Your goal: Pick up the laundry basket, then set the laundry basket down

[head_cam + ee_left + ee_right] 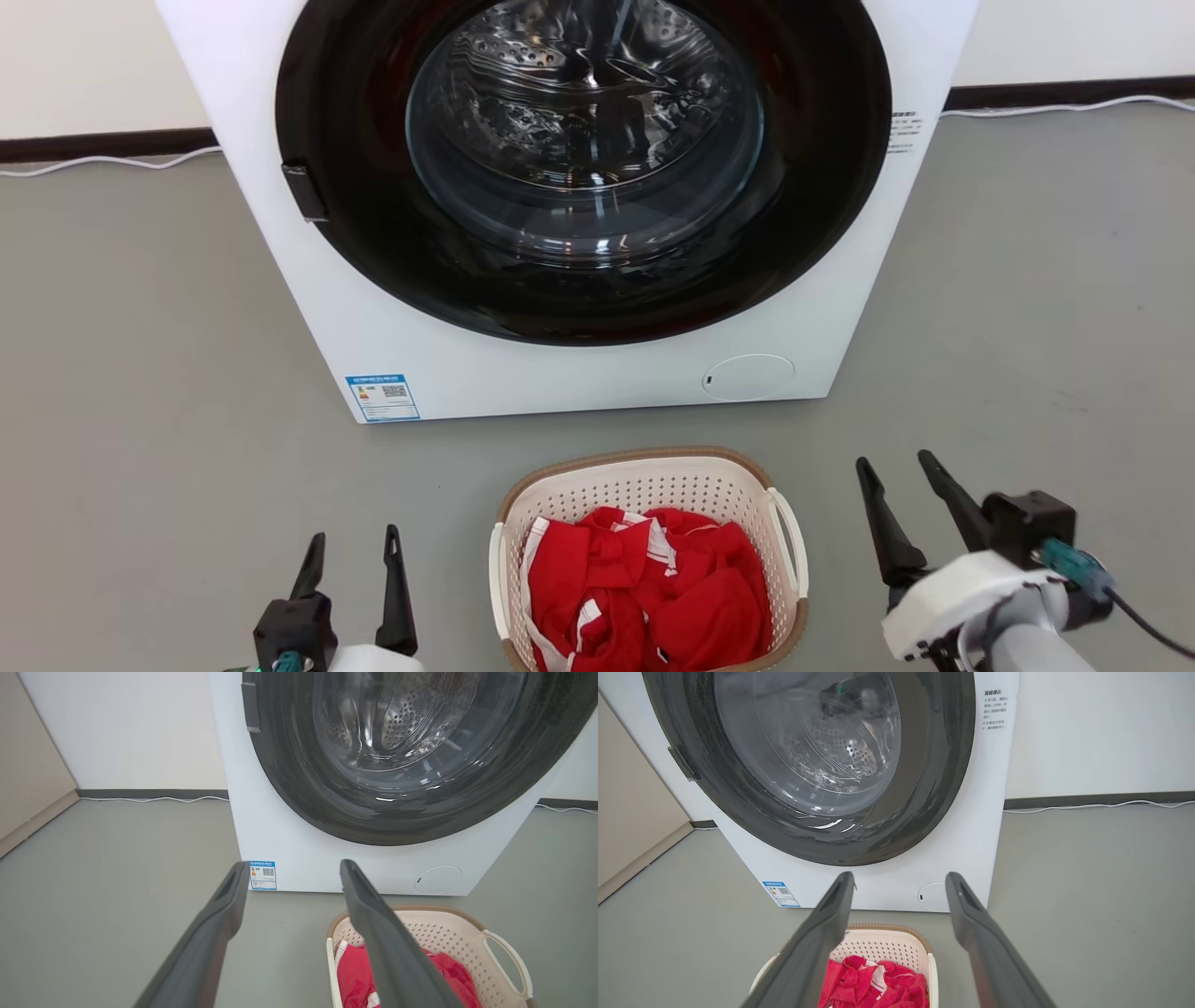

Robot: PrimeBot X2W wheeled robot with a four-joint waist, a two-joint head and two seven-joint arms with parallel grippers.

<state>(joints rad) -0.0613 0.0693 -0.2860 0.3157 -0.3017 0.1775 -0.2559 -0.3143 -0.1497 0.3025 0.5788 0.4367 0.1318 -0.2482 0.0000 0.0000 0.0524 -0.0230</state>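
Observation:
The laundry basket, cream perforated plastic with a brown rim and white side handles, stands on the grey floor just in front of the washing machine, holding red and white clothes. My left gripper is open at the basket's left, apart from it. My right gripper is open at the basket's right, higher and clear of the handle. From the left wrist the basket lies lower right of my fingers. The right wrist view has the basket lower left, behind one finger.
A white front-loading washing machine with a dark round door stands right behind the basket. A white cable runs along the dark skirting. A beige cabinet stands far left. Grey floor spreads on both sides.

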